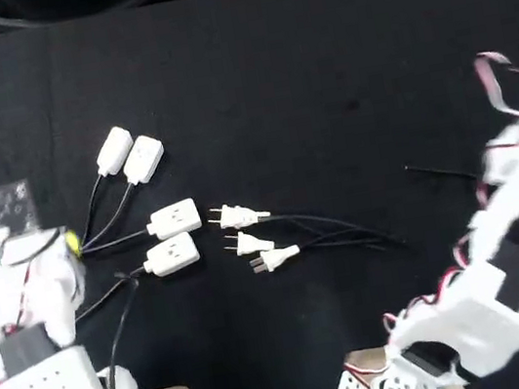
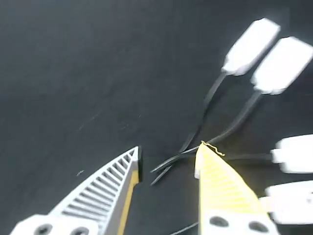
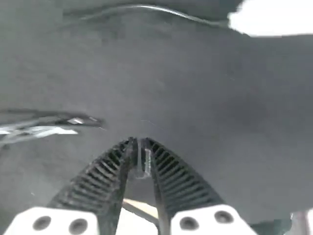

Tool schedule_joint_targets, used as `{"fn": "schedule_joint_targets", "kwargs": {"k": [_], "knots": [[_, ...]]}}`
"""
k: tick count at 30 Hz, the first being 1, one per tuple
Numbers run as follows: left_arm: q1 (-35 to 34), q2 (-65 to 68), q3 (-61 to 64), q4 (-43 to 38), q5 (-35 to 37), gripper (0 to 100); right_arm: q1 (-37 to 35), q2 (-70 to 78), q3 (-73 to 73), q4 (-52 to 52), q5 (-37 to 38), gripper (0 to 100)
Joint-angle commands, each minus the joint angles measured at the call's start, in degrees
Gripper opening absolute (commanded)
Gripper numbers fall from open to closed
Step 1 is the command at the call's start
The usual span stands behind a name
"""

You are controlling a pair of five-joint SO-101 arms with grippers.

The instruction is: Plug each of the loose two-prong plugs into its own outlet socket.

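A: Step?
B: Pre-grasp, I'd say, with nothing plugged in yet. The left gripper (image 2: 168, 149) is part open and holds nothing, and black socket cords (image 2: 208, 105) pass right between its fingertips. The right gripper (image 3: 139, 144) has its fingers pressed together, with nothing in them as far as I can tell
A: Where are the plugs?
B: All loose on the table (image 1: 317, 57), between the two sets of fingertips. Their prongs point at the two sockets closest to the left fingers
A: Counts?
B: Three plugs: first plug (image 1: 234, 217), second plug (image 1: 253, 245), third plug (image 1: 277, 258). Four sockets: near sockets (image 2: 293, 154), two, just past the yellow finger (image 2: 220, 186); far sockets (image 2: 252, 46), two, farther beyond the tips
A: Next move?
B: Probably the right fingers need to part and close on a plug body, leaving the prongs free. The left fingers likely have to pin a near socket so it can't slide when pushed
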Motion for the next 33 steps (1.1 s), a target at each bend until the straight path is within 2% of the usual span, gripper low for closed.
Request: {"fn": "schedule_joint_targets", "kwargs": {"k": [1, 5, 7, 10, 13, 18, 24, 28, 33], "knots": [[9.19, 16.26, -12.62, -2.81, 1.49, 20, -11.43, -2.77, 2.42, -6.51, -6.95, 1.5], [12.26, 31.47, -23.78, -2.90, 1.32, 20, -23.12, -2.24, 3.65, -14.51, -12.13, 1.5], [12.88, 39.21, -29.85, -2.90, -0.97, 20, -27.52, -2.24, 4.26, -19.78, -10.20, 1.3], [13.41, 51.43, -38.46, -2.90, -5.10, 20, -30.42, -2.24, 7.43, -27.34, -5.10, 1.2], [13.49, 64.09, -47.69, -2.55, -9.32, 20, -30.59, -2.15, 11.47, -31.30, -3.43, 1.2], [13.32, 82.55, -63.16, -0.70, -14.07, 32, -30.86, -2.59, 18.77, -39.47, -3.16, 1.2], [12.79, 95.82, -81.63, 5.80, -15.03, 27, -30.24, -2.24, 20.09, -41.85, -3.52, 1.2], [12.26, 102.86, -91.21, 7.91, -15.12, 27, -30.24, -2.24, 22.20, -44.48, -3.25, 1.2], [12.62, 109.54, -101.49, 13.89, -18.64, 27, -29.98, -2.24, 24.75, -48.00, -3.25, 1.2]]}}
